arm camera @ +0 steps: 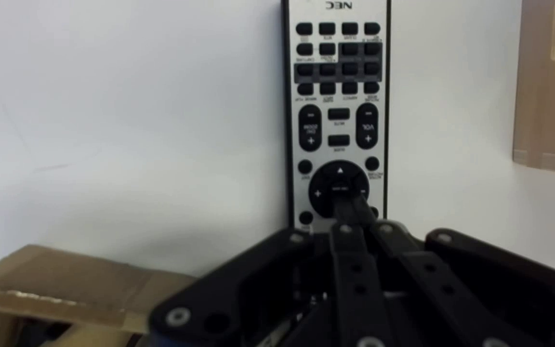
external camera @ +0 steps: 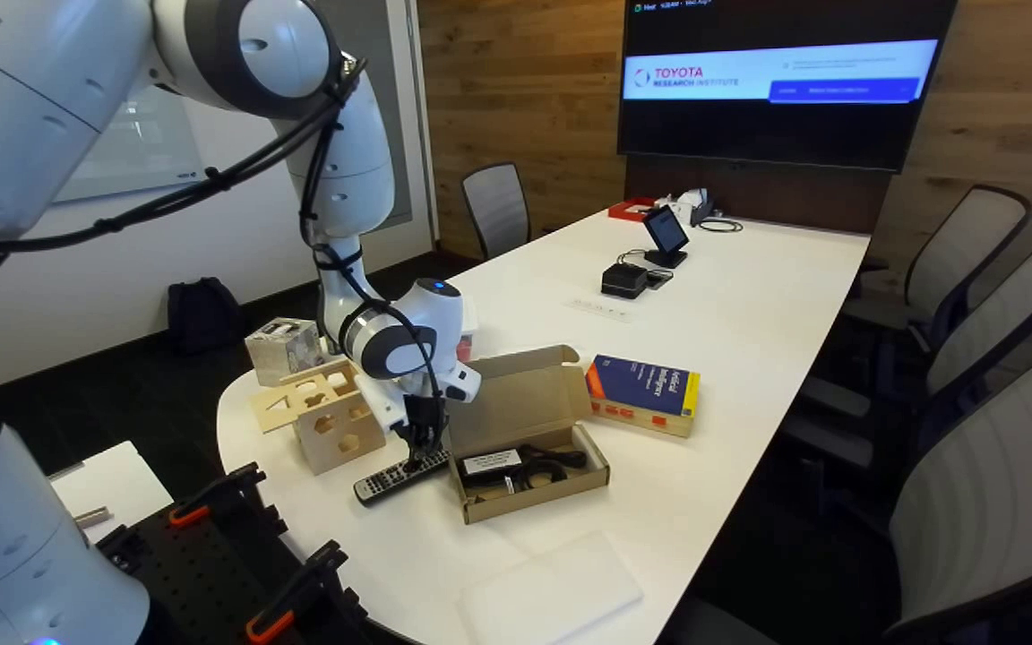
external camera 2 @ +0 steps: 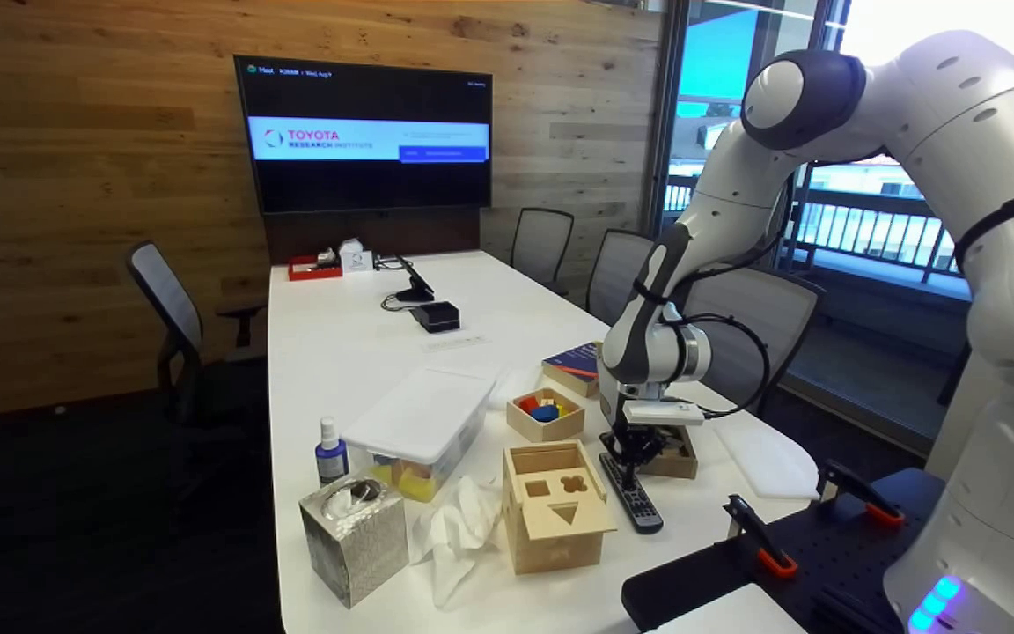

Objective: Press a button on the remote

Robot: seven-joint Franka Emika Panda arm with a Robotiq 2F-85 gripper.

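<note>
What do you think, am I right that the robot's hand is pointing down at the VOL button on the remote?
Nearly! It isn't the VOL button but the round directional pad: the wrist view shows the hand with its tips against that pad. The rest holds: the hand points down at the NEC remote.

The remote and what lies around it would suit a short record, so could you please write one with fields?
Remote: on the white table, between the wooden toy box and the open cardboard box
Gripper: shut, its tips over the round pad
Pressed yet: cannot tell from these views
Cables: black, inside the cardboard box
Wall screen: lit, showing "Toyota Research Institute"
</note>
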